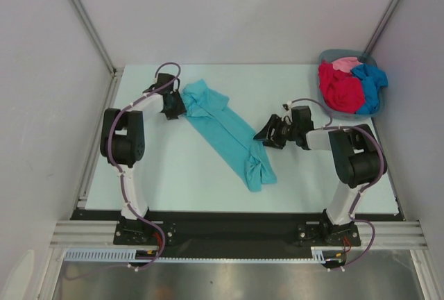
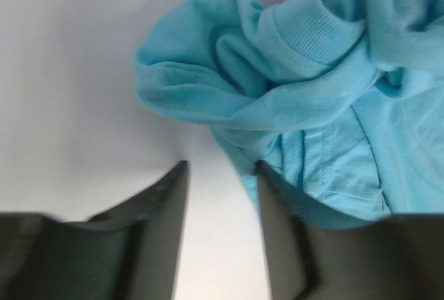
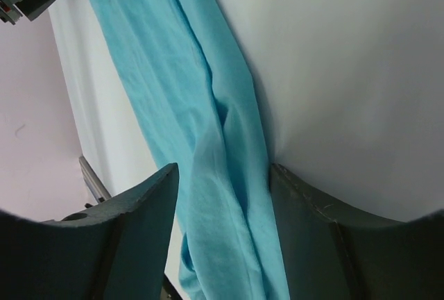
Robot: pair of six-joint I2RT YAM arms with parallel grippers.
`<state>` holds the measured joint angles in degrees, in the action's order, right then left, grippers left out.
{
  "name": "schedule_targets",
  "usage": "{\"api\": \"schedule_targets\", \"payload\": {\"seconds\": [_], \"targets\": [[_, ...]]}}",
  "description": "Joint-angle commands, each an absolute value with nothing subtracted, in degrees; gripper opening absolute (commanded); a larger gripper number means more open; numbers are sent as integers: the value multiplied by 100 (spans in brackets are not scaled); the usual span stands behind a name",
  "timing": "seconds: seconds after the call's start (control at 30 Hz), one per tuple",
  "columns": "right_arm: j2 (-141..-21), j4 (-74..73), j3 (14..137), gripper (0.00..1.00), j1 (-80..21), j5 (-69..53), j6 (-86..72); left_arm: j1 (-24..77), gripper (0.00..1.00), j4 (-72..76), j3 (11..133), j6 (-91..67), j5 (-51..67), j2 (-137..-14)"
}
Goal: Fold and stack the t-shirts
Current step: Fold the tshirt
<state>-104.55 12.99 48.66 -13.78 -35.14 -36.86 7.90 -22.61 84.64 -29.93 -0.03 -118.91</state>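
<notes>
A teal t-shirt [image 1: 225, 130] lies as a long rumpled band running diagonally across the table, from back left to front right. My left gripper [image 1: 173, 107] sits at its back-left end. In the left wrist view the bunched teal t-shirt [image 2: 305, 78] has its ribbed collar up. The left gripper [image 2: 222, 175] is open over bare table, and the cloth's edge touches its right finger [image 2: 277, 210]. My right gripper [image 1: 266, 135] is open by the band's lower part. In the right wrist view the right gripper [image 3: 222, 175] straddles the teal t-shirt [image 3: 201, 119].
A grey-blue basket [image 1: 377, 105] stands at the back right corner. It holds a red t-shirt [image 1: 340, 88], a pink one [image 1: 345, 64] and a blue one [image 1: 371, 81]. White walls with metal posts close in the table on three sides.
</notes>
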Motion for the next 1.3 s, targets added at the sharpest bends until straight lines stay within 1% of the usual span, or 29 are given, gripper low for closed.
{"api": "schedule_targets", "payload": {"seconds": [0.0,0.03,0.07,0.1,0.13,0.17,0.2,0.23,0.27,0.3,0.53,0.63,0.8,0.93,1.07,1.1,1.13,1.17,1.2,1.23,1.27], "targets": [[-10266,1309,4457,61,-1441,-3243,-3726,747,44,-2338,8507,-2839,-150,-11707],[-10231,1344,4378,59,-1450,-3217,-3735,747,42,-2329,8543,-2848,-132,-11724],[-10143,1362,4316,52,-1476,-3147,-3744,747,40,-2329,8578,-2848,-114,-11759],[-10099,1345,4211,49,-1494,-3094,-3727,747,33,-2329,8656,-2839,-106,-11777],[-10064,1345,4158,45,-1503,-3050,-3727,747,29,-2329,8701,-2848,-97,-11786],[-9985,1336,4140,32,-1503,-3006,-3727,747,25,-2329,8745,-2848,-97,-11804],[-9950,1249,4105,23,-1529,-2971,-3683,747,17,-2347,8850,-2822,-114,-11839],[-9923,1213,4096,17,-1521,-2892,-3683,747,13,-2364,8903,-2821,-123,-11848],[-9897,1187,4087,4,-1521,-2866,-3657,747,8,-2364,8938,-2821,-132,-11856],[-9853,1134,4078,0,-1529,-2830,-3656,747,0,-2399,9052,-2821,-149,-11891],[-9300,1125,3657,0,-1696,-2357,-3718,765,0,-2549,9667,-2812,-114,-12216],[-8975,1099,3411,0,-2064,-1954,-3893,861,0,-2663,10097,-2795,-97,-12409],[-8535,1186,3068,0,-2978,-1249,-4550,1028,0,-2891,10844,-2821,-70,-12832],[-8630,1169,3216,0,-3664,-495,-4965,1195,0,-3049,11214,-2839,-44,-13034],[-8938,1152,3463,0,-3902,-194,-5115,1274,0,-3024,11057,-2804,-44,-12929],[-9034,1056,3515,4,-3902,-185,-5107,1274,0,-2997,10891,-2743,-44,-12824],[-9053,950,3629,11,-3894,-71,-5046,1274,0,-2954,10785,-2725,-44,-12771],[-9027,793,3665,30,-3894,-1,-5036,1274,0,-2866,10671,-2672,-53,-12692],[-9000,704,3682,38,-3894,183,-5019,1274,0,-2813,10461,-2646,-70,-12622],[-8956,642,3717,44,-3850,350,-5001,1257,0,-2778,10363,-2628,-96,-12508],[-8913,624,3726,56,-3824,412,-4957,1248,1,-2699,10275,-2619,-97,-12446]]}}
